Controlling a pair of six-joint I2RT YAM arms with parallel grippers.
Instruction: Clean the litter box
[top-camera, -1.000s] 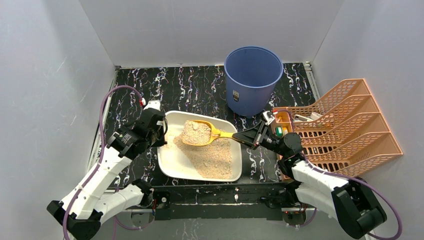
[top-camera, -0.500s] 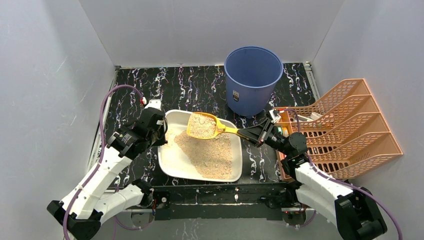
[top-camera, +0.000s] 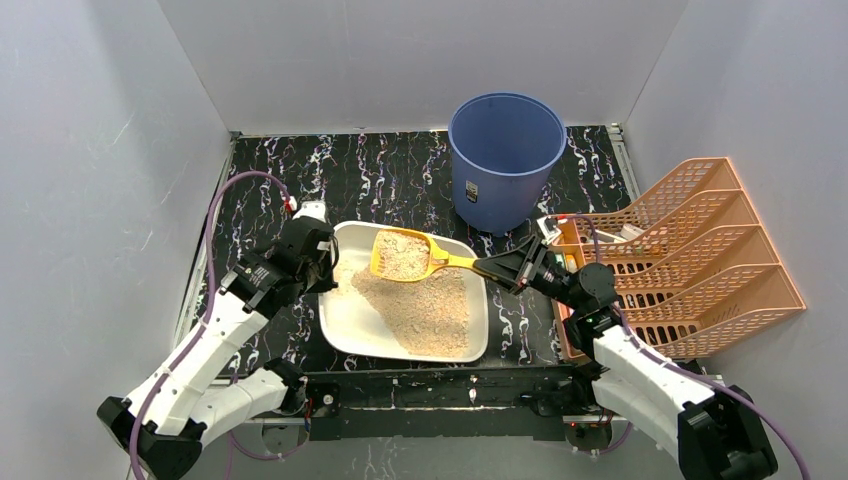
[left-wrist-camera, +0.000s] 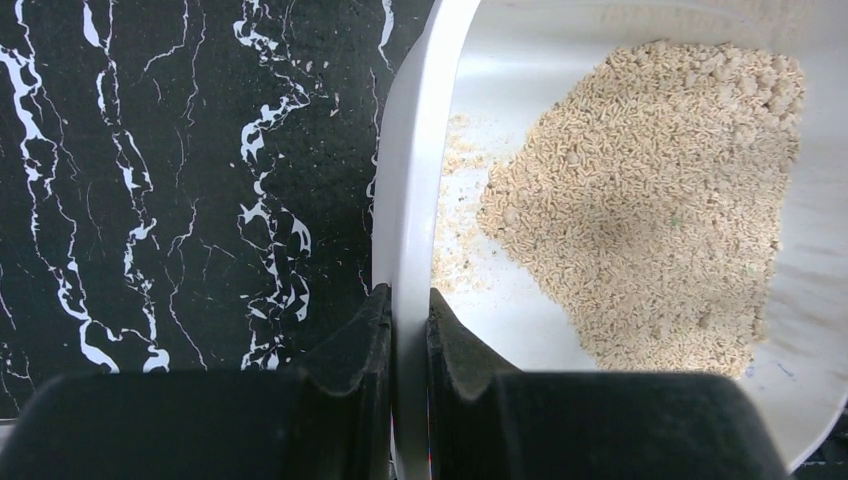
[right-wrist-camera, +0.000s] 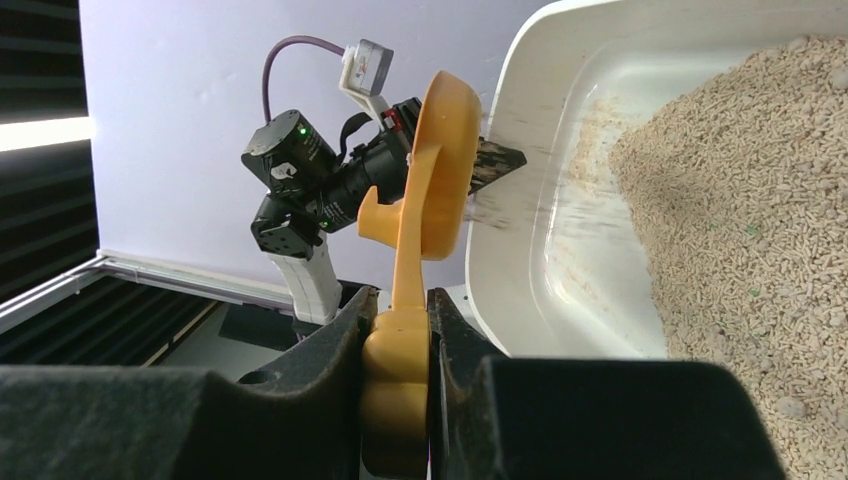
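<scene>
The white litter box (top-camera: 345, 322) holds tan litter (top-camera: 425, 310) heaped towards its right side. My left gripper (top-camera: 327, 268) is shut on the box's left rim (left-wrist-camera: 408, 260), one finger outside and one inside. My right gripper (top-camera: 500, 268) is shut on the handle of a yellow scoop (top-camera: 403, 254). The scoop carries litter and hangs above the box's far part. In the right wrist view the scoop (right-wrist-camera: 430, 190) stands edge-on beside the box (right-wrist-camera: 560, 180), with grains falling from it.
A tall blue bucket (top-camera: 505, 155) stands behind the box on the black marbled table (top-camera: 380, 175). An orange-pink lattice rack (top-camera: 680, 255) lies at the right, close to my right arm. Grey walls enclose the table.
My right gripper has lifted the loaded scoop out of the heap and some litter has sifted back into the box. The box has shifted slightly in my left gripper.
</scene>
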